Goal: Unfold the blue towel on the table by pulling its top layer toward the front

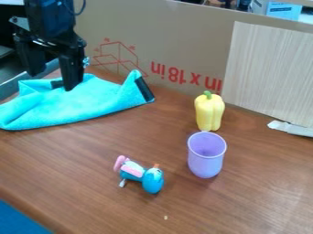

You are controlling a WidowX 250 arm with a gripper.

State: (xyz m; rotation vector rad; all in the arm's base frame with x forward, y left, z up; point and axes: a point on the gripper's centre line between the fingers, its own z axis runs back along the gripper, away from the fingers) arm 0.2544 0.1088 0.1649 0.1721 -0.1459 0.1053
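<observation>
A brown wood-grain table [140,137] spans the view, backed at twelve o'clock by a tan cardboard panel [189,50] with red print. A pale wood-grain board [269,73] stands at two. The crumpled turquoise cloth [92,103] with black patches lies between nine and ten. Over it, at ten, hangs the black two-finger gripper [53,80], spread wide; contact is unclear. The lilac plastic cup [205,160] stands between four and five, the yellow toy bell pepper [209,113] at three, the blue-and-pink toy bird [143,176] near six.
</observation>
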